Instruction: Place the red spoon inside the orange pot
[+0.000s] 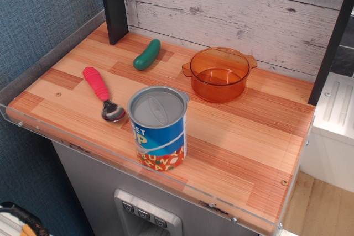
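Wooden counter (232,136): red spoon (102,95) beside can (159,128).

One red spoon (102,93), one orange pot (219,73), one green pickle toy (147,54), one tin can (158,127).

The scene is evenly and brightly lit with soft, diffuse light. The can (158,128) throws only a faint short shadow onto the table (238,136) at its base. The pot (219,73), beyond the can, glows where light passes through its wall and tints the wood beneath it orange. Left of the can, the spoon (103,93) carries a small bright glint on its metal bowl. The can's lid shows a pale sheen. Focus is sharp throughout, with no visible motion blur and straight edges
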Robot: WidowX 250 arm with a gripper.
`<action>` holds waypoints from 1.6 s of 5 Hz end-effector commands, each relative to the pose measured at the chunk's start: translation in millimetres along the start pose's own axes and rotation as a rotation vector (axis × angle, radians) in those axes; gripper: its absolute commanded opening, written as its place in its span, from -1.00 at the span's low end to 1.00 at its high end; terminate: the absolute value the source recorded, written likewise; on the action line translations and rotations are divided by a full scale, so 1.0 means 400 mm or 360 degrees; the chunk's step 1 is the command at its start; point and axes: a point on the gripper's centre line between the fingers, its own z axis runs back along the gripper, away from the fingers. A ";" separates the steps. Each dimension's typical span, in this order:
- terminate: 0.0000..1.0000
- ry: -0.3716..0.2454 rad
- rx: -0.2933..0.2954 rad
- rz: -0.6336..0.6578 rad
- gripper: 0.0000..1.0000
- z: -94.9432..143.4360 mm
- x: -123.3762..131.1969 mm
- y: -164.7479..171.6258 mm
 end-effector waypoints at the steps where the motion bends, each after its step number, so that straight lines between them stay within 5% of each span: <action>1: -1.00 0.0000 0.0000 0.0000 1.00 0.000 0.000 0.000; 3: -1.00 0.0083 0.0141 0.0437 1.00 -0.009 -0.126 0.135; 5: -1.00 0.0129 0.0316 0.1170 1.00 -0.024 -0.310 0.298; 7: -1.00 0.0154 0.0421 0.1712 1.00 -0.116 -0.475 0.418; 8: -1.00 0.0080 0.0419 0.1918 1.00 -0.159 -0.534 0.458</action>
